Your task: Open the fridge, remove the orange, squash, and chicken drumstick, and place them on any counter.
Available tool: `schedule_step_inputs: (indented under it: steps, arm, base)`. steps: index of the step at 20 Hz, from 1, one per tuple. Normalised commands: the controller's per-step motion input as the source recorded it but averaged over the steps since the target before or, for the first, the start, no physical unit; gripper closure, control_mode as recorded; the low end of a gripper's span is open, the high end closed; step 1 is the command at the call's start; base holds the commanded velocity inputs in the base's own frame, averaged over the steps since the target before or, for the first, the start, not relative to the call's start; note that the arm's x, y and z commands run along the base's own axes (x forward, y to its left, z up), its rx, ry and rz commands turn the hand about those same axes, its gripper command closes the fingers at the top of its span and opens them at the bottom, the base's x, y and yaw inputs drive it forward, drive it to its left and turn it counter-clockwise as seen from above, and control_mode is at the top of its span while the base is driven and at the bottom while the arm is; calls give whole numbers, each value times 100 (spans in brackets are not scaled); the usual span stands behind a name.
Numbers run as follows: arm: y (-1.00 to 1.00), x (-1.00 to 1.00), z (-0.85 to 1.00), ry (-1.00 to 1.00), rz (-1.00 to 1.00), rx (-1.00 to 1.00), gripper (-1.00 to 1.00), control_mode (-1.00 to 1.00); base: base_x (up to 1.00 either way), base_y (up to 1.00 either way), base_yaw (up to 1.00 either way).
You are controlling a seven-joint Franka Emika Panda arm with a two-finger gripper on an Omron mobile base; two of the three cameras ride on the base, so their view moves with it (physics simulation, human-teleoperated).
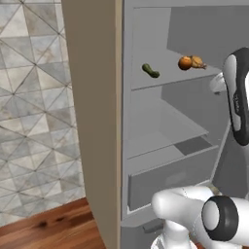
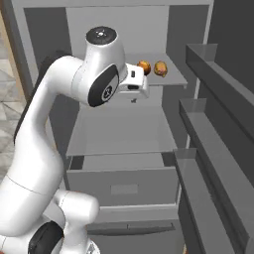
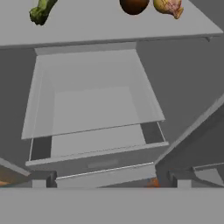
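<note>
The fridge stands open, its light grey shelves and drawer showing. On its upper shelf lie the dark green squash to the left, and the orange with the golden-brown chicken drumstick just to its right. My gripper hovers in front of that shelf, a little below and short of the orange and drumstick. In the hand view the squash, orange and drumstick sit at the top edge. The gripper is open and holds nothing. The counter is out of view.
The open fridge door with its shelf bins stands close on the right. A tall beige panel borders the fridge on the left, with patterned tiles and a strip of reddish-brown wood beyond it. A closed drawer sits below the shelves.
</note>
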Motion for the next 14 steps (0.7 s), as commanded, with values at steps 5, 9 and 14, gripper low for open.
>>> schedule_step_inputs:
  steps: [5,9,14]
  arm:
    - [0,0,0,0,0,0,-100,100]
    - [0,0,5,-2,0,1,-100,-100]
    - [27,20,24,-16,0,7,-100,-100]
  base:
    - [83,0,30]
    - [32,0,4]
    - [0,0,0]
